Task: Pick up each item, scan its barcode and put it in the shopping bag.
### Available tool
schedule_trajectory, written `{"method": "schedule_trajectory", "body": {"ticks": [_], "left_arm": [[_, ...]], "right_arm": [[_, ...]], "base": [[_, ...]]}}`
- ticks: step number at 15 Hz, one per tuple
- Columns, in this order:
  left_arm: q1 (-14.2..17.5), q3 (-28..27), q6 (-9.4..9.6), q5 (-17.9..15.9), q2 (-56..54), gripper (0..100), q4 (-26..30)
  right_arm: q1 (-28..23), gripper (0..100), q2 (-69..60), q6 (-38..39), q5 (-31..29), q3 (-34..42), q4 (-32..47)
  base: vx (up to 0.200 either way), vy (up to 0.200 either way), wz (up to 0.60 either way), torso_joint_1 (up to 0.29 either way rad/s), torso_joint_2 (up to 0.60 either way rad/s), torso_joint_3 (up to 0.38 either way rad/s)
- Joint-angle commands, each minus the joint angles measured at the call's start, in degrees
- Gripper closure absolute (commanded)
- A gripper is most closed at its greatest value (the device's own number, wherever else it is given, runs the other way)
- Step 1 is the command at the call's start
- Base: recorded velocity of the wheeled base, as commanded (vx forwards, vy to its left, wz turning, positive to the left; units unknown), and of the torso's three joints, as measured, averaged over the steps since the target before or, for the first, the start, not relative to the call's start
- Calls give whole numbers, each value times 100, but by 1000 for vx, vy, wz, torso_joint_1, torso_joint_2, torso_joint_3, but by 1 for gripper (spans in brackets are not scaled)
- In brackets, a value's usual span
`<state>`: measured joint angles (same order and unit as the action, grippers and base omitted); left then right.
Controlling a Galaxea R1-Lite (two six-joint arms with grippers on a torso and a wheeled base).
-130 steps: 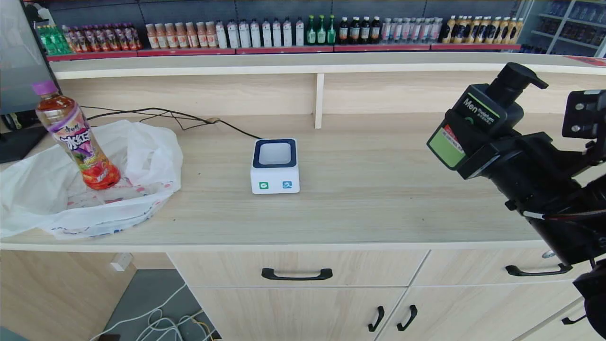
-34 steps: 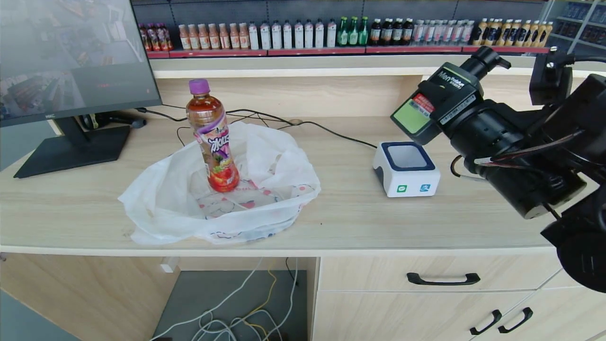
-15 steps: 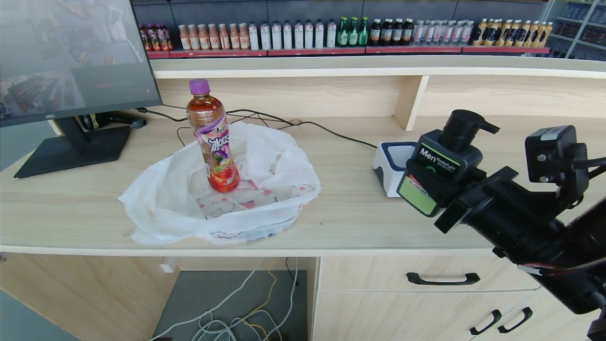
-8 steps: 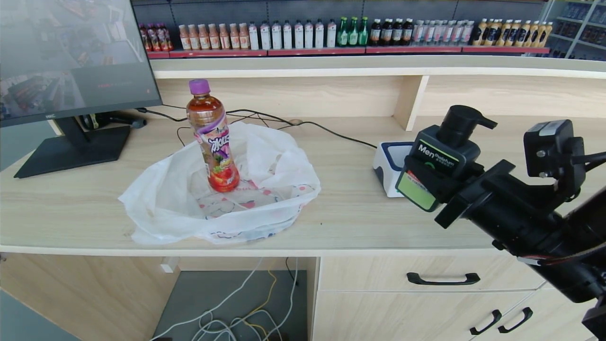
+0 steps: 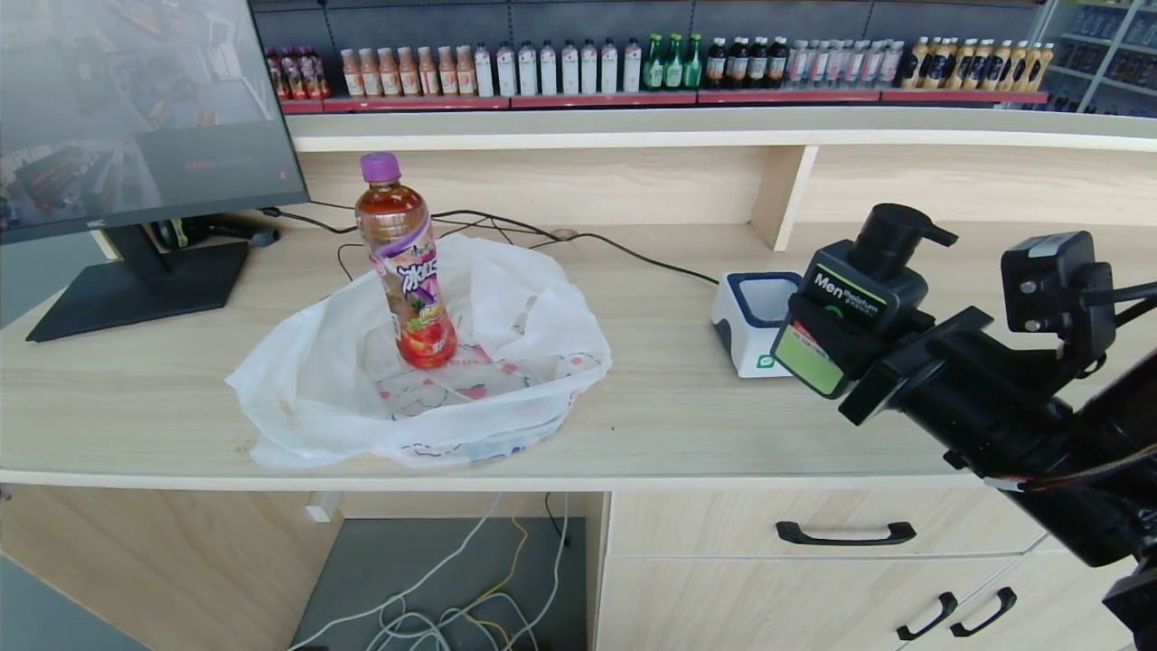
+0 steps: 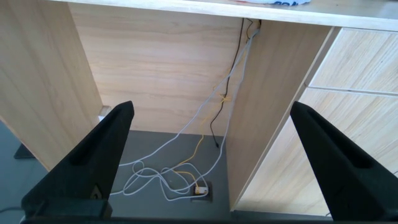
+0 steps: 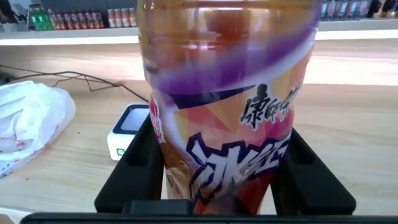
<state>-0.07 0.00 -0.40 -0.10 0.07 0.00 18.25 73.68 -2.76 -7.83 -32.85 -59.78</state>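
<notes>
In the head view my right gripper point(image 5: 870, 360) is shut on a black pump bottle point(image 5: 854, 303) with a green label, tilted, just above the counter and in front of the white scanner point(image 5: 747, 331). In the right wrist view a bottle with an orange and purple label point(image 7: 230, 106) stands between my black fingers point(image 7: 140, 168), with the scanner point(image 7: 127, 134) and the white shopping bag point(image 7: 31, 118) beyond. A tea bottle point(image 5: 404, 262) with a purple cap stands upright in the open shopping bag point(image 5: 515, 362). My left gripper point(image 6: 211, 162) hangs open below the counter.
A monitor point(image 5: 136, 99) on a black stand occupies the counter's left end. Black cables point(image 5: 578, 240) run behind the bag to the scanner. A raised ledge point(image 5: 633, 136) borders the back. Drawers with black handles point(image 5: 845, 532) sit below, and loose cables point(image 6: 186, 180) lie on the floor.
The right gripper with the pump bottle came down from above the scanner to in front of it, then shifted slightly right and lower in the last half second. The camera panned left much earlier.
</notes>
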Motion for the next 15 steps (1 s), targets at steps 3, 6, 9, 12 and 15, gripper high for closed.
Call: {"method": "schedule_trajectory", "body": {"ticks": [3,6,9,12,15], "left_arm": [[-1,0,5,1,1,0,0],[-1,0,-4,1,1,0,0],[-1,0,-4,1,1,0,0],[-1,0,-4,1,1,0,0],[-1,0,5,1,1,0,0]], "right_arm": [[38,100,-55,768,220,236,-25],[30,100,68,1172,686,183,-25],[38,100,155,1418,1020,174,-25],[434,100,314,2068,1020,139,-280],[504,100,551,2385,1029,130,-640]], "base": [[0,0,0,0,0,0],[0,0,0,0,0,0],[0,0,0,0,0,0],[0,0,0,0,0,0],[0,0,0,0,0,0]]}}
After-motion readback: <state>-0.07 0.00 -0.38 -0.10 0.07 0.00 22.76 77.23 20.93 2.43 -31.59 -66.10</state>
